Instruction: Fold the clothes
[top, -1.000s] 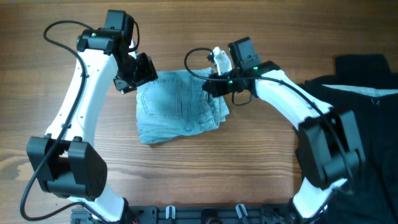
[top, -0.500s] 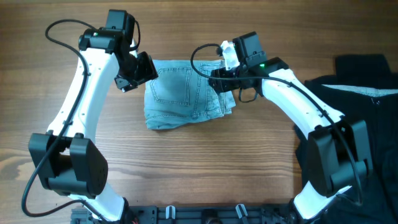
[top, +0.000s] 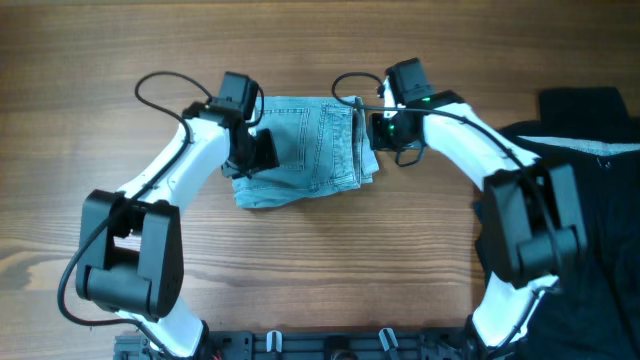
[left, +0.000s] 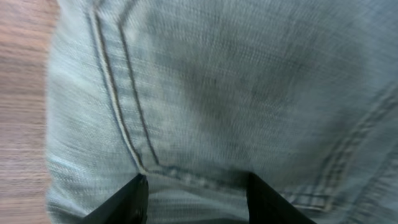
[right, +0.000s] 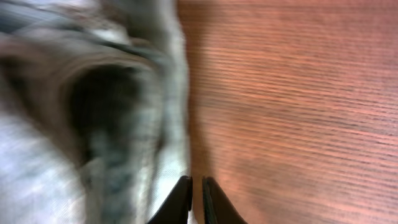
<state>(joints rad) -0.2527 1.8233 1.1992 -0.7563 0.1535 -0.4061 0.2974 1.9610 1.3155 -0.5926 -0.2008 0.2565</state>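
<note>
Shorts (top: 305, 150): folded into a compact block and lying flat on the table (top: 320, 270). They sit between the two grippers.

Overhead view only: shows both arms, the whole outline of the shorts, and the black garments (top: 590, 140) well to the right of the shorts.

Left wrist view only: shows the denim weave and the double stitch lines (left: 118, 99) close up. A strip of bare wood shows at the left of the shorts. The picture is slightly blurred.

Right wrist view only: shows the stacked layers at the right edge of the shorts, with a dark hollow between the folds. It is heavily blurred, and bare wood fills the area to the right of the shorts.

Left gripper (top: 258, 152): positioned over the left part of the shorts.

Left gripper, jaw setting: about half open. Its fingers (left: 127, 202) stand apart with flat denim spanning the gap. Nothing is pinched. Contact between the tips and the cloth cannot be confirmed.

Right gripper (top: 378, 130): positioned at the right edge of the shorts, at the upper corner.

Right gripper, jaw setting: almost fully closed. Its fingers (right: 180, 198) leave only a thin slit. The tips lie just beside the cloth edge, where denim meets wood. Whether a thin layer is caught in the slit cannot be told from the blur.
</note>
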